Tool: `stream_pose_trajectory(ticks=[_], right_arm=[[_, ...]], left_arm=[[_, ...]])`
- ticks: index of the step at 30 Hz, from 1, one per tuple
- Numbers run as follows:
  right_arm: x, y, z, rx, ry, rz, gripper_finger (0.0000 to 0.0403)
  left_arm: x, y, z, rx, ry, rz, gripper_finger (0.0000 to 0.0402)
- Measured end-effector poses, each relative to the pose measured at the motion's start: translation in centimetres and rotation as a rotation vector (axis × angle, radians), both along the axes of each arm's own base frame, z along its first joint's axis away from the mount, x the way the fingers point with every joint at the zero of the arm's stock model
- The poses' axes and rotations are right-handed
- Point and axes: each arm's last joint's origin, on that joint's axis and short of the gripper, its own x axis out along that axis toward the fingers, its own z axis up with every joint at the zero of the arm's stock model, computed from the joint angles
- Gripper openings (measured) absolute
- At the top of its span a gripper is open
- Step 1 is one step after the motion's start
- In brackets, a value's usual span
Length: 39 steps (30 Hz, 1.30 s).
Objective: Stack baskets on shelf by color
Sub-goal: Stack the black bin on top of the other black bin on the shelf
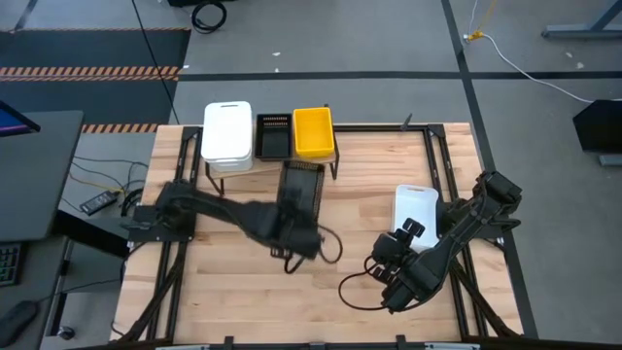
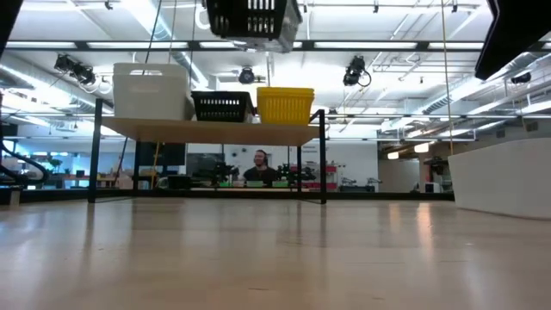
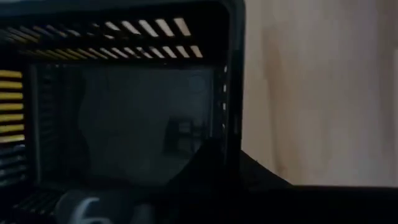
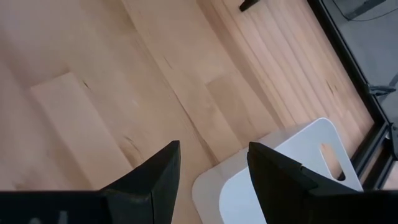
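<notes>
Black perforated basket (image 1: 301,188), clamped by its near rim in the left gripper (image 1: 293,229), hangs well above the table, its long axis running away from the arm toward the shelf (image 1: 337,156). In the low view it shows high above the shelf plank. On the shelf a white basket stack (image 1: 227,133), a black basket (image 1: 273,136) and a yellow basket (image 1: 313,130) stand side by side; the black one, the matching colour, lies just beyond the held basket and slightly to the left. The left arm reaches out high across the table. The right gripper (image 4: 211,171), fingers apart, waits just beside a white basket (image 1: 416,208) on the tabletop.
</notes>
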Motion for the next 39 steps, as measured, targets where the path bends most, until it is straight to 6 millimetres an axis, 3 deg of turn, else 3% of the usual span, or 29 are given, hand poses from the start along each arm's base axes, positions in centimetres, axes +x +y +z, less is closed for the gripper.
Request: stream_pose_trajectory(ticks=[6,17,23,31,39], right_arm=[[-0.2,0.3,0.0,0.002,-0.007,0.015,0.0192],[-0.2,0.4,0.0,-0.024,-0.005,0.052,0.0192],[-0.2,0.4,0.0,-0.032,-0.005,0.057,0.0192],[-0.2,0.4,0.1,-0.036,-0.002,0.063,0.0192],[-0.2,0.4,0.1,-0.043,-0.011,0.070,0.0192]], left_arm=[[-0.5,5.5,1.8,-0.010,0.027,0.044,0.0006],[-3.6,14.3,5.9,-0.155,-0.037,0.046,0.0007],[-4.6,18.5,6.2,-0.194,-0.045,0.095,0.0008],[-4.8,22.0,5.9,-0.281,-0.099,0.140,0.0008],[-4.9,22.9,5.0,-0.306,-0.045,0.176,0.0008]])
